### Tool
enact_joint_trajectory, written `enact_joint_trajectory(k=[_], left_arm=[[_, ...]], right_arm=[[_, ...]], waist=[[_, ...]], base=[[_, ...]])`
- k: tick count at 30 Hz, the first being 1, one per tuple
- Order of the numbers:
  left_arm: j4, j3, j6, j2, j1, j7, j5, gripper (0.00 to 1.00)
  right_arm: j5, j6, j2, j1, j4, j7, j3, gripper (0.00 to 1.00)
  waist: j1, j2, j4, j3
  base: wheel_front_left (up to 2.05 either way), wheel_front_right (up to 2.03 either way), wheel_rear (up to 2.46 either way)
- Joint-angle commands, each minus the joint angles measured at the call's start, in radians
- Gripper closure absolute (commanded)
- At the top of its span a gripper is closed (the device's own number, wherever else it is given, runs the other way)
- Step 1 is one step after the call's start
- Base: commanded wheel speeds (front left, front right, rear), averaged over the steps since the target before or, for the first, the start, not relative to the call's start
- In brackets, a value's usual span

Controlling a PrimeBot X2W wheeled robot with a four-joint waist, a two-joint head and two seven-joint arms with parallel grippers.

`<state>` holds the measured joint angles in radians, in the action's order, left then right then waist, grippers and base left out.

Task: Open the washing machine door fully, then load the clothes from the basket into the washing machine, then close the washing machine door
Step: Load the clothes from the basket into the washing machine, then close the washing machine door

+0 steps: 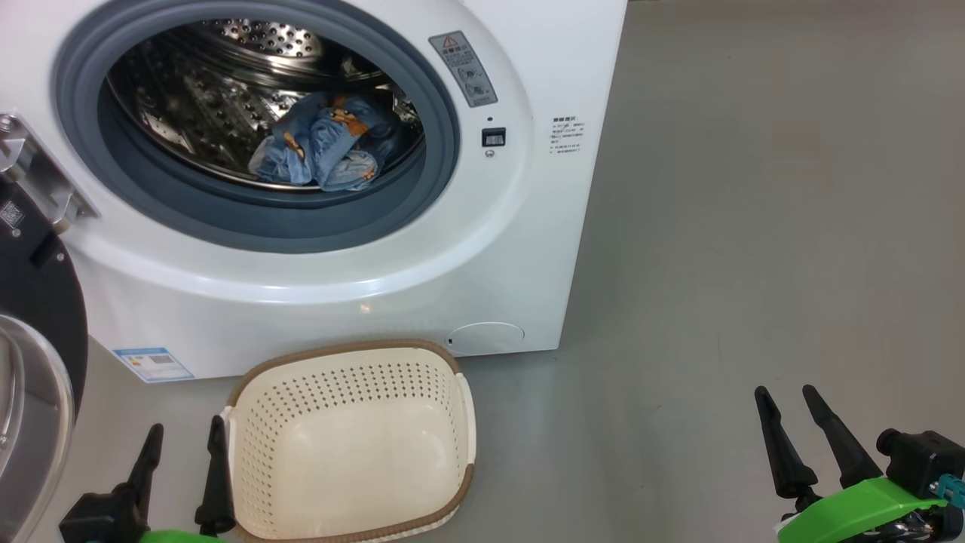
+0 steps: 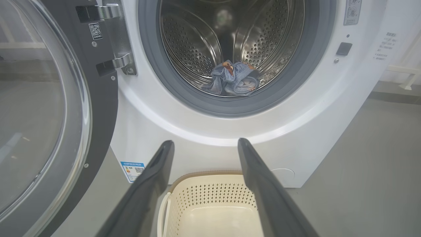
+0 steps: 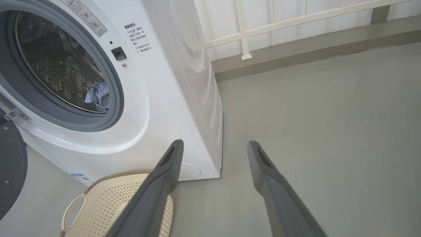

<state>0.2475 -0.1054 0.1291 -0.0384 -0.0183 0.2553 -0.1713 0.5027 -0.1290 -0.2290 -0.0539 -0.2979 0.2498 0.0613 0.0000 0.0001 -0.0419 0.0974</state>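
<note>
Crumpled blue clothes (image 1: 324, 147) with orange prints lie in the drum of the big white front-loading washing machine (image 1: 452, 249), at 12 o'clock from the cream perforated plastic basket (image 1: 347, 360). The round black-rimmed glass door (image 1: 38, 294) stands swung wide at 9 o'clock. The left hand (image 1: 187, 424) (just beside the basket) and the right hand (image 1: 784, 390) at 4 o'clock both gape, gripping nothing.
</note>
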Motion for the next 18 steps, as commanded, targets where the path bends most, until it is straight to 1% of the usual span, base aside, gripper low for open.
enact_joint_trajectory(k=[1, 7, 14, 18], left_arm=[[-0.029, -0.032, 0.002, -0.012, -0.013, 0.006, -0.004, 0.00], [-0.034, -0.027, -0.001, -0.012, -0.007, 0.006, -0.005, 0.00], [-0.039, -0.020, -0.005, -0.012, -0.008, 0.006, -0.008, 0.00], [-0.047, -0.019, -0.005, -0.012, -0.006, 0.006, -0.009, 0.00]], right_arm=[[-0.010, -0.002, -0.013, 0.010, 0.026, 0.012, 0.018, 0.00], [-0.010, -0.002, -0.013, 0.014, 0.029, 0.012, 0.021, 0.00], [-0.007, -0.002, -0.015, 0.009, 0.031, 0.012, 0.022, 0.00], [-0.006, -0.002, -0.015, 0.008, 0.032, 0.012, 0.021, 0.00]], waist=[[0.0000, -0.0001, 0.001, -0.002], [0.0000, -0.0001, 0.003, -0.001], [0.0000, -0.0001, 0.004, 0.006], [0.0000, -0.0001, 0.003, 0.008]], base=[[-0.03, 0.03, 0.00], [-0.51, 0.51, 0.00], [-1.34, 1.24, 0.09], [-0.99, 0.99, 0.00]])
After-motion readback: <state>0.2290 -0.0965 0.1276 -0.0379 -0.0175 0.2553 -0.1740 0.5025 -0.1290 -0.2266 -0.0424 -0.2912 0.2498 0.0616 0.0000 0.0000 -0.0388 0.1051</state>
